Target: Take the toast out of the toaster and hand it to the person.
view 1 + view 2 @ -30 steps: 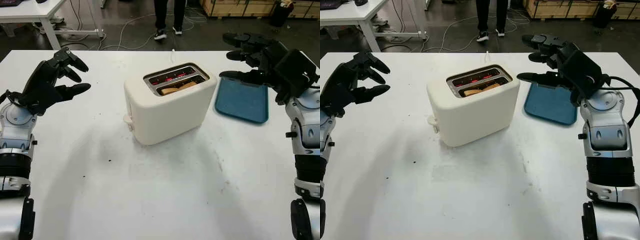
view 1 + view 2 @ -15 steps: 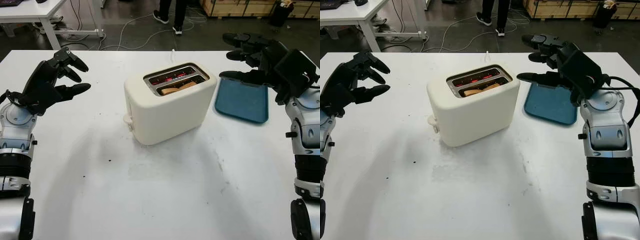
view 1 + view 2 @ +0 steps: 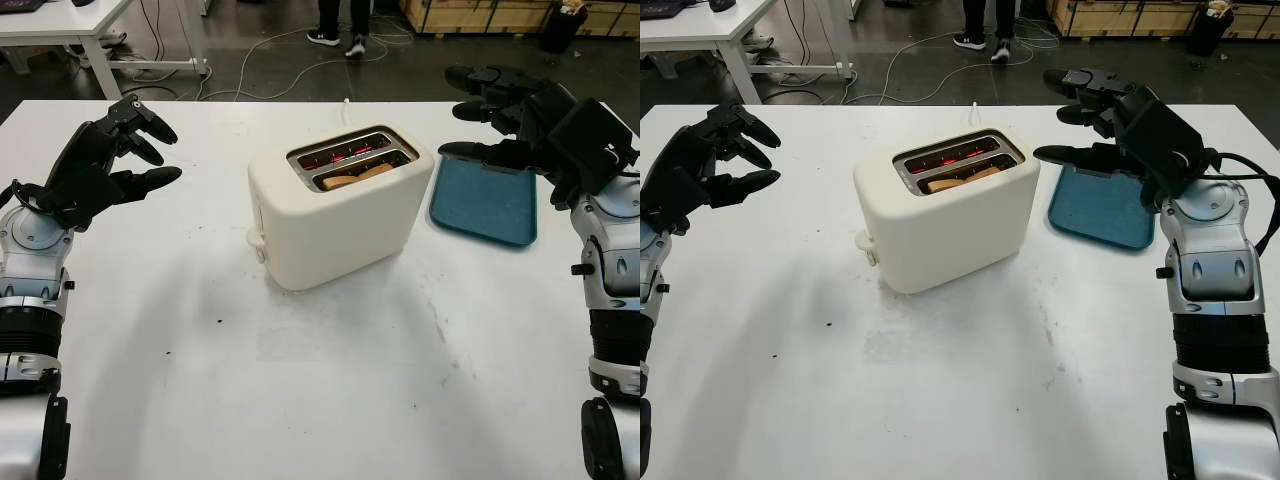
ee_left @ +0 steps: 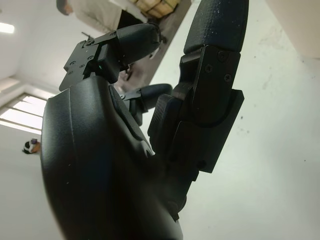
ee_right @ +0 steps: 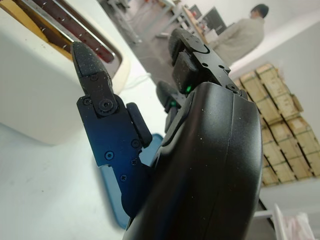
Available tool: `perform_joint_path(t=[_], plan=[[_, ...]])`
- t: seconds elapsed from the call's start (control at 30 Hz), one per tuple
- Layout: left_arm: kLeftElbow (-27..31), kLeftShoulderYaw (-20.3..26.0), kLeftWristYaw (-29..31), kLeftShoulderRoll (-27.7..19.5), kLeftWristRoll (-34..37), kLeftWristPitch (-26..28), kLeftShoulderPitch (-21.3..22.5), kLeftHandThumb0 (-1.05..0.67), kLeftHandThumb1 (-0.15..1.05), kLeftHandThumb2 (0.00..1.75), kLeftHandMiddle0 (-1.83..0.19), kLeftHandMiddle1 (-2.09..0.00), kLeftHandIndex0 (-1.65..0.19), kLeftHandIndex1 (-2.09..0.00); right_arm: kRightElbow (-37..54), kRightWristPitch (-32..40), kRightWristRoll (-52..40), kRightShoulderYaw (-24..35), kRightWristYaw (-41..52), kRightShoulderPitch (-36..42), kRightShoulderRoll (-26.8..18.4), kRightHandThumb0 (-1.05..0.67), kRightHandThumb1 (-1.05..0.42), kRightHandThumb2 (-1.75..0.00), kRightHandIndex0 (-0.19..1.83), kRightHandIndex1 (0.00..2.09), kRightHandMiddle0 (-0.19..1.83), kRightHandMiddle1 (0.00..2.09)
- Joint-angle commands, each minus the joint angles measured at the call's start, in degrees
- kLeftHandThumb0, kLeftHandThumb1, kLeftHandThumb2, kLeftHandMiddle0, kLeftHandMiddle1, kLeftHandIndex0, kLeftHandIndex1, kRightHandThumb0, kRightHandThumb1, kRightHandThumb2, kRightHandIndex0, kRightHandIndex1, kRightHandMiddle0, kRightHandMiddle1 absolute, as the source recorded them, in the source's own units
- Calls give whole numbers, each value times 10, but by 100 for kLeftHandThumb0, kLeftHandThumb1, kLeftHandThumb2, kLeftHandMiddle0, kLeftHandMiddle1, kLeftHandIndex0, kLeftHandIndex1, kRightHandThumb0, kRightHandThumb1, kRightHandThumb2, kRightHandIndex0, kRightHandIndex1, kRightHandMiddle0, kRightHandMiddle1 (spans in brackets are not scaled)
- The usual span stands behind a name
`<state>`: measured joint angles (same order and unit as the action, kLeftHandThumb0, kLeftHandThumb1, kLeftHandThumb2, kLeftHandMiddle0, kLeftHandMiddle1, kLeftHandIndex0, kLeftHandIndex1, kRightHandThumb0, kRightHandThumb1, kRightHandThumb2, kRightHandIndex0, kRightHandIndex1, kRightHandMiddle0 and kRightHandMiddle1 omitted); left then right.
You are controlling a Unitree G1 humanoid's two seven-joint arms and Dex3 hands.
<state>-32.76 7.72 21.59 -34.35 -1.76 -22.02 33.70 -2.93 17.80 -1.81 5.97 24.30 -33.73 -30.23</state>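
Observation:
A cream toaster (image 3: 335, 215) stands mid-table, its two slots facing up. A slice of toast (image 3: 358, 176) sits low in the nearer slot; the far slot glows red inside. My left hand (image 3: 110, 160) hovers open above the table, well to the left of the toaster. Over the far edge of a blue tray (image 3: 485, 200), right of the toaster, my right hand (image 3: 495, 115) is raised and open. Neither hand touches anything. A person's feet (image 3: 340, 42) stand on the floor beyond the table's far edge.
The white table (image 3: 330, 380) has open room in front of the toaster. Cables run over the dark floor behind. Another white table (image 3: 70, 25) stands at the back left, and stacked wooden crates (image 3: 480, 14) at the back right. A standing person (image 5: 245, 35) shows beyond the table in the right wrist view.
The person's feet beyond the table have shifted a little. Both hands and the toaster have stayed where they were.

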Motion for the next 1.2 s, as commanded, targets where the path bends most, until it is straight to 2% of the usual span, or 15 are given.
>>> perform_joint_path(t=[0.0, 0.67, 0.87, 1.17], plan=[[0, 4, 5, 2, 14, 6, 10, -105, 92, 13, -21, -163, -17, -155, 4, -3, 0, -4, -2, -9, 0, -50, -73, 0, 10, 82, 49, 2], [-1, 1, -5, -1, 6, -5, 4, -105, 92, 16, -21, -163, -17, -156, 4, 9, -4, 0, -9, -6, 12, -43, -72, 0, 7, 84, 48, 2], [-1, -3, -13, -5, -6, -11, 4, -105, 92, 19, -20, -166, -15, -159, 2, -7, -1, 0, -4, -4, 7, -37, -73, 0, 7, 86, 48, 2], [0, -1, -12, -3, -6, -10, 4, -105, 92, 18, -19, -166, -14, -160, 2, -4, -5, 2, -6, -4, 10, -39, -72, 0, 6, 86, 48, 2]])
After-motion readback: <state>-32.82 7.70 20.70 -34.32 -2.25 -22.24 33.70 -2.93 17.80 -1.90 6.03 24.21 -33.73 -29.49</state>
